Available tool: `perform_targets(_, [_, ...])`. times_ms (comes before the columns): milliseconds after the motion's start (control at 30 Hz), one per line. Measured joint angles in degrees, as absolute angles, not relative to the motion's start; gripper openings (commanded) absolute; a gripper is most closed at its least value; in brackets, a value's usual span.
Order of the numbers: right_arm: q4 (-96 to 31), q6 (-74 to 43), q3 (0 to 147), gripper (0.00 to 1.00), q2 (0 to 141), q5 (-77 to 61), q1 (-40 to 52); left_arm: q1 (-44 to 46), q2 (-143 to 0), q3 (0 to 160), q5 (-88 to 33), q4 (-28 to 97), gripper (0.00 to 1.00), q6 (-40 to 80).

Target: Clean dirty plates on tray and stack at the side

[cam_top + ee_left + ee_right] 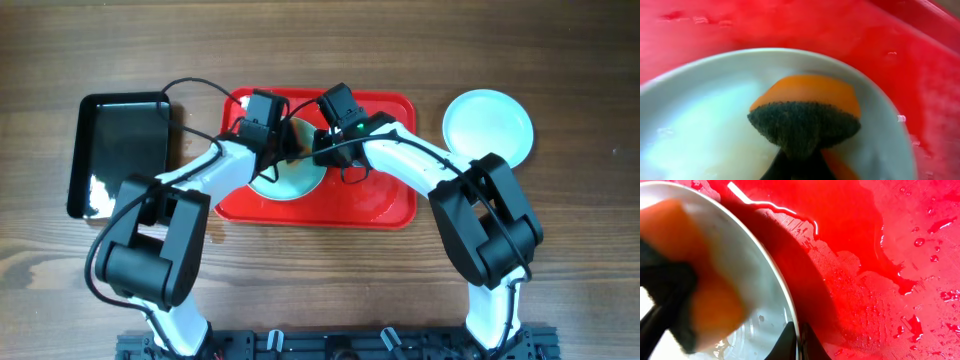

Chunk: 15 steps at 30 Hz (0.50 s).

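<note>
Sponge (805, 117) clamped in left end effector (797, 162), pressed on plate (700, 125); right end effector (798, 341) pinching plate rim.

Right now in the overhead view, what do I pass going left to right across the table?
Black tray → red tray with a plate in it → second plate, outside both trays.
</note>
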<state>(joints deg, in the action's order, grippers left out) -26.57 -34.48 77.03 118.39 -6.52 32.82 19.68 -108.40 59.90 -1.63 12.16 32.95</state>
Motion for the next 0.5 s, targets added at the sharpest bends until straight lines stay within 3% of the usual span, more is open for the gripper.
perform_targets(500, [-26.17, -34.48, 77.03, 0.04, 118.39, -6.55, 32.97, 15.57, -102.13, 59.81, 10.52, 30.24, 0.04, 33.34])
